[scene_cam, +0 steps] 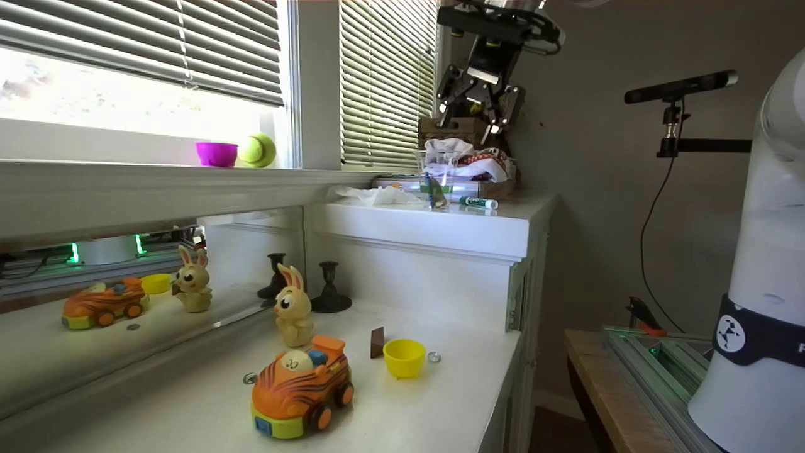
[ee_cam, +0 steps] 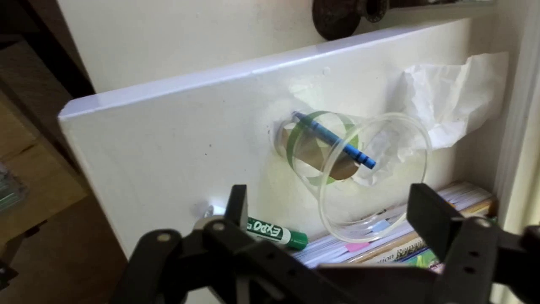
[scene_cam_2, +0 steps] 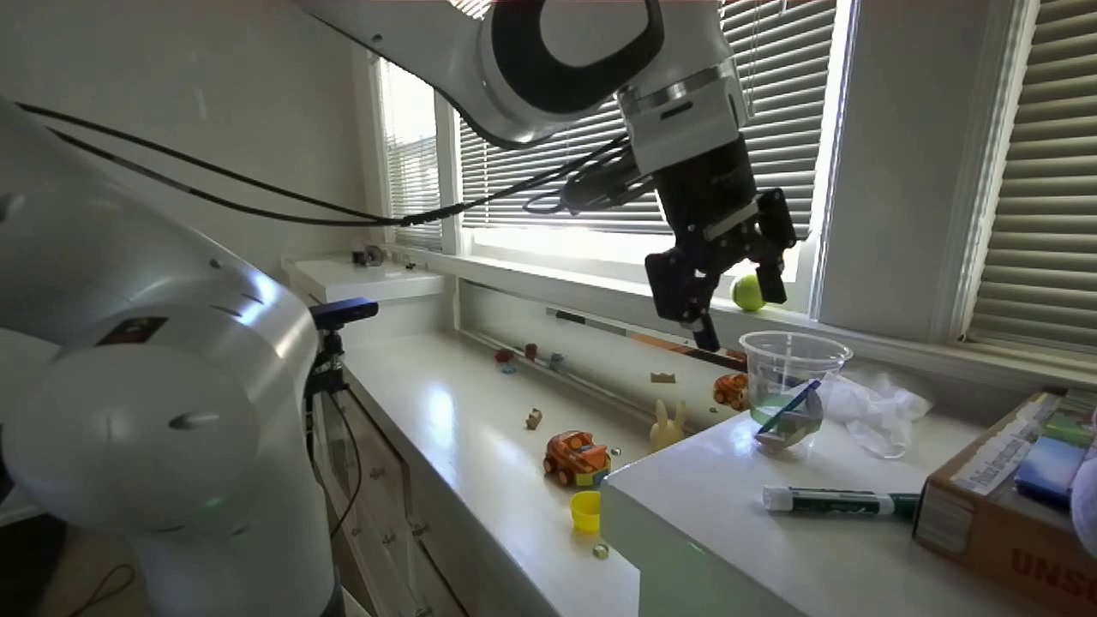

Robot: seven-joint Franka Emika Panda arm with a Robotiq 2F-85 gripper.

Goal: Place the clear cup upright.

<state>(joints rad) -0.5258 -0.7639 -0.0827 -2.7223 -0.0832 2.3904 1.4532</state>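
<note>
The clear cup (scene_cam: 440, 173) stands upright on the raised white ledge in both exterior views (scene_cam_2: 793, 368). A blue crayon (ee_cam: 333, 139) leans inside it, with a brown and grey piece at its bottom. In the wrist view the open rim of the cup (ee_cam: 373, 185) faces the camera. My gripper (scene_cam: 467, 129) is open and empty, apart from the cup and above it, also in an exterior view (scene_cam_2: 741, 317). In the wrist view the two fingers (ee_cam: 329, 198) stand wide apart, with the cup's rim seen between and beyond them.
A green marker (scene_cam_2: 840, 502) lies beside the cup. Crumpled white paper (ee_cam: 455, 101) and a box with books (scene_cam_2: 986, 488) stand close by. On the lower surface are an orange toy car (scene_cam: 302, 387), a rabbit toy (scene_cam: 294, 311) and a yellow cup (scene_cam: 404, 358).
</note>
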